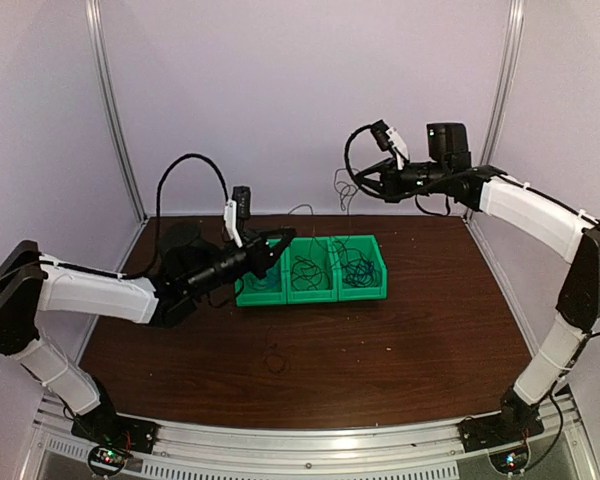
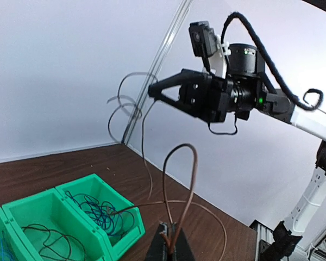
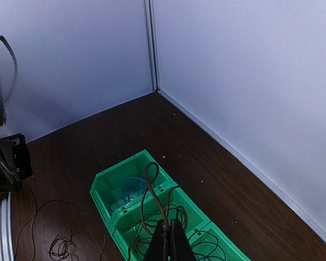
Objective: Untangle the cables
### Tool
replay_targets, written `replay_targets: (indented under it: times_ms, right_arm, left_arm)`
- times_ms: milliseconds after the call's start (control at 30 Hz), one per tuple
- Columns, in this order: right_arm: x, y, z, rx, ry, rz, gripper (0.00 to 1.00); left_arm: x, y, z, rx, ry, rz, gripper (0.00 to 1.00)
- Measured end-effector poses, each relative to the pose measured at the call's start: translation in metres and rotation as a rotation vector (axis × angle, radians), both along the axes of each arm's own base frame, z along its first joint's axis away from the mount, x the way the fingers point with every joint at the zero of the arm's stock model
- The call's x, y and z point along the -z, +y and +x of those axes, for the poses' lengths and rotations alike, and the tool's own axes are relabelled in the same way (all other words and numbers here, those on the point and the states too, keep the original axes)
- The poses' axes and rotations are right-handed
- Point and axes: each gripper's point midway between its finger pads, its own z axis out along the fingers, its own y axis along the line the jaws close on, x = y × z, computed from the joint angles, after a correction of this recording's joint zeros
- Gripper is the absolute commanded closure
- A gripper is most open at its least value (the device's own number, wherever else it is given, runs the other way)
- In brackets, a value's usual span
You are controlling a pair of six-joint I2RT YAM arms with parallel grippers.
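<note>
Carefully does it: right jaws, raised high, and left jaws, low by the green bins point(image 1: 312, 294), are each clamped on a thin cable point(image 2: 194, 171) trailing from the bins' tangles. Drawing apart slowly, watching for snags, should likely free it.

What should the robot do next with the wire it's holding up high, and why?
Probably raise the right gripper a little higher. It is shut on a thin wire that hangs down toward the tangle in the green bin, so lifting might pull it free.
</note>
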Motion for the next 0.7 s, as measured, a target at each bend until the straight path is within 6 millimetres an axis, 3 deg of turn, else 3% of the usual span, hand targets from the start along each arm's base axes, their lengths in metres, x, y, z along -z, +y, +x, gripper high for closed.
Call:
replay_targets:
  times_ms: [100, 267, 467, 700]
  right_arm:
    - [0.033, 0.033, -0.001, -0.065, 0.056, -0.034, 1.00]
    - [0.078, 0.068, 0.013, -0.114, 0.134, -0.064, 1.00]
    - [0.135, 0.097, 0.029, -0.139, 0.226, -0.097, 1.00]
    - [0.200, 0.114, 0.051, -0.111, 0.300, -0.155, 1.00]
  left_arm:
    - [-0.021, -0.009, 0.023, -0.056, -0.016, 0.072, 1.00]
    - [-0.019, -0.010, 0.051, -0.134, 0.017, 0.192, 1.00]
    - [0.014, -0.008, 0.084, -0.193, 0.111, 0.310, 1.00]
    - [0.069, -0.014, 0.124, -0.225, 0.214, 0.399, 1.00]
